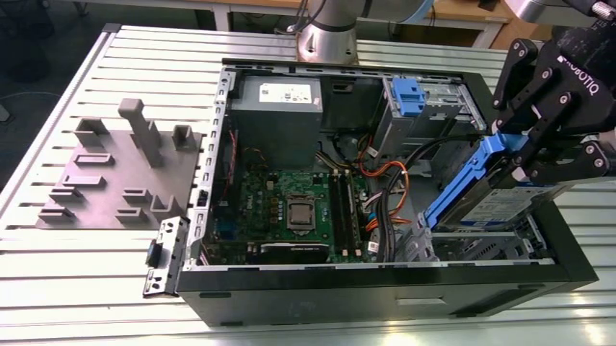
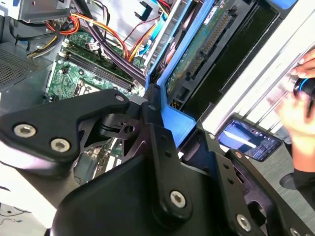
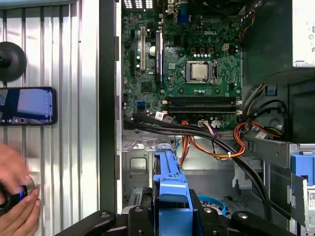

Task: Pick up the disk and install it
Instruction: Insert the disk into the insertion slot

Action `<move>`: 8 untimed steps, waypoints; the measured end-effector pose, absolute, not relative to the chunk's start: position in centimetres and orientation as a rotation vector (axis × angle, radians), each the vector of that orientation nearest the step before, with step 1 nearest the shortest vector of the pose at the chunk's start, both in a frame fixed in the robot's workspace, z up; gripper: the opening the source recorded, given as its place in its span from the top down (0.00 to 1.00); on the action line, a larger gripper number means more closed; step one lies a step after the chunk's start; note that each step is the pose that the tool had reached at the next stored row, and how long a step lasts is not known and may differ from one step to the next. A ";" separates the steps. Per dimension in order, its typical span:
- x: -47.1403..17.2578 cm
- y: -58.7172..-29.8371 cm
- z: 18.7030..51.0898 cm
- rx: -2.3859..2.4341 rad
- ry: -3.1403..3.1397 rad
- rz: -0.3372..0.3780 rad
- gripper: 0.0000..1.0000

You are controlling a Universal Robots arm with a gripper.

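Exterior view: gripper clamped on disk.
Disk tilted, lower end in PC case drive bay; motherboard beside.

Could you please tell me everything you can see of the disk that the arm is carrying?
The flat silver-metal disk with a white-and-blue label sits in a blue plastic frame along its edges. The black end effector is shut on its upper end, holding it tilted over the open black computer case, lower end dipping toward the drive bay at the exterior view's right. In the second wrist view its green circuit-board underside and connector show.
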State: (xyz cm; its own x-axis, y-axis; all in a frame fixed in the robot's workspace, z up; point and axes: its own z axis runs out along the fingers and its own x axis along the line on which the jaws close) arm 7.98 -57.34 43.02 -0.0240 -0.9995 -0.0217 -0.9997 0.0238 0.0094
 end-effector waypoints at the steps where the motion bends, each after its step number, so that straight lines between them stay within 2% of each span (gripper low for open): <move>1: 8.0 -57.3 43.0 -2.188 2.241 0.034 0.64; 8: 8.0 -57.3 43.0 -2.188 2.241 0.034 0.62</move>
State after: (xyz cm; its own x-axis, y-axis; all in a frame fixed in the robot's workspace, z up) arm 7.99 -57.34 42.99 -0.0240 -0.9995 -0.0216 -0.9997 0.0238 0.0093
